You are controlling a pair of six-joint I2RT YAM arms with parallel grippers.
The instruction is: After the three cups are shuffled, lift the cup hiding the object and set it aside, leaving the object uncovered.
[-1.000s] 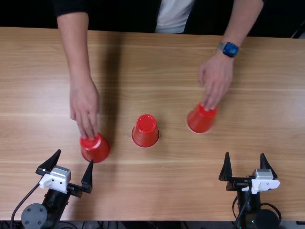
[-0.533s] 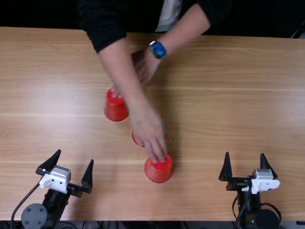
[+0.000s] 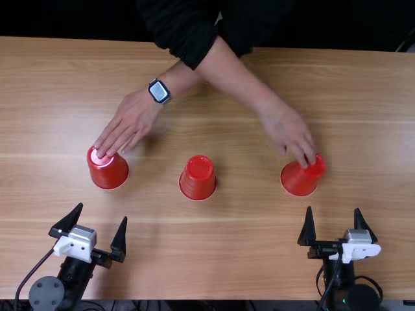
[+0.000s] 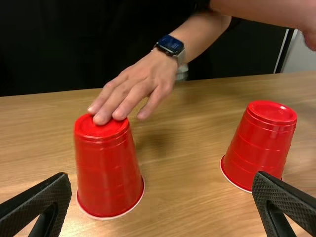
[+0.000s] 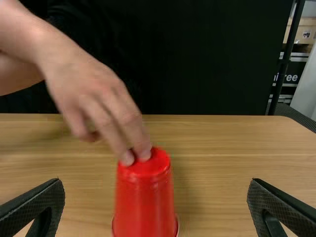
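Midway across the tabletop [image 3: 52, 84], a person's hand [image 3: 126, 126] tops the left cup [image 3: 107, 170], another hand [image 3: 290, 133] the right cup [image 3: 301, 178], middle cup [image 3: 198, 177] untouched, nothing lifted yet, my left tool [image 3: 100, 217] and right tool [image 3: 332, 214] gaping empty by the near edge.

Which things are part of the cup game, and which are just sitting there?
In the game: left cup, middle cup, right cup, all upside down; one hand on the left cup, the other hand on the right cup; left gripper and right gripper, both open.

Just there: table, wristwatch.
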